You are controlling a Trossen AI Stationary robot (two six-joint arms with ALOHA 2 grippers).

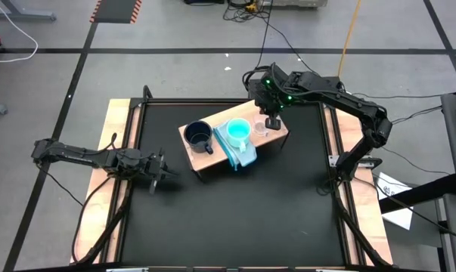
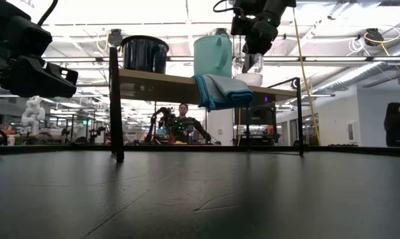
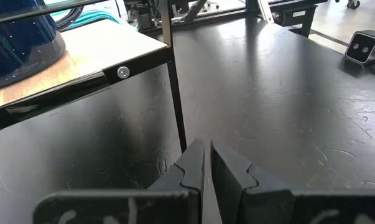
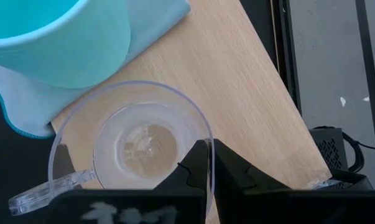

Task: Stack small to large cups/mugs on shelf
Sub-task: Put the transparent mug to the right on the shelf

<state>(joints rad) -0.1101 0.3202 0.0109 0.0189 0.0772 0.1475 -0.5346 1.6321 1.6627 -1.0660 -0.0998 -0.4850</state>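
The tan wooden shelf stands on thin dark legs at the table's middle. On it stand a dark navy mug, a turquoise cup on a pale blue folded cloth, and a clear glass mug at the shelf's right end. My right gripper is over the glass mug, shut on its rim. My left gripper is shut and empty, low over the table, left of the shelf and near one of its legs. My right gripper pinches the glass mug's rim, on the side away from its handle. One finger is inside the mug and the other outside. The fingers come from above, pointing down. The mug stands upright with its bottom on the shelf.
The turquoise cup stands close beside the glass mug. The shelf's thin legs rise from the black table. Wooden strips edge the table at left and right. A person shows in the room behind.
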